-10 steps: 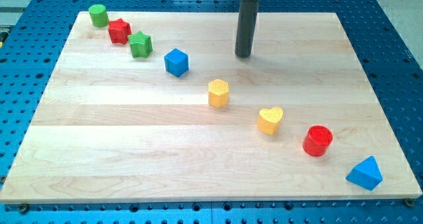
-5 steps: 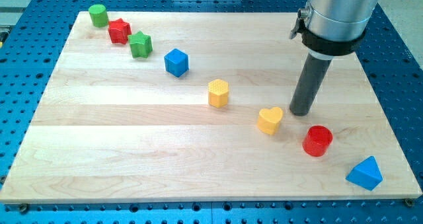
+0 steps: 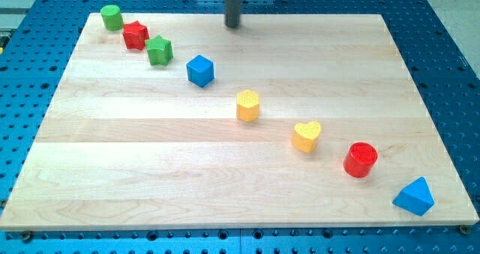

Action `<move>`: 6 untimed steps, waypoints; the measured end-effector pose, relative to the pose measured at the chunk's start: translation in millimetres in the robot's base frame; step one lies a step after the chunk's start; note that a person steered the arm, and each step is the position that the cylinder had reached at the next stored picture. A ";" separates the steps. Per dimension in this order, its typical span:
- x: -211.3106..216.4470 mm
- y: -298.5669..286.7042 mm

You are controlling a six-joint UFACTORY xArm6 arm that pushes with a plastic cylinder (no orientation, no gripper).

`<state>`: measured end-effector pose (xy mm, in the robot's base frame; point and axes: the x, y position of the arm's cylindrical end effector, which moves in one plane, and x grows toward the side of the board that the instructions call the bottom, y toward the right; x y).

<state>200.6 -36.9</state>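
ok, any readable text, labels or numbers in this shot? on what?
None: no words, numbers or signs can be read anywhere.
The wooden board, the blue perforated table and the blocks, such as the blue cube and yellow heart, are unmarked.
My tip carries no label.

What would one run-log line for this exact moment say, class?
my tip: view's top edge, touching nothing | nearest: blue cube | green star beside red star
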 end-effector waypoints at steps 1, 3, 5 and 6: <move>-7.9 -53.5; -9.0 -121.7; -9.5 -171.4; 22.4 -172.2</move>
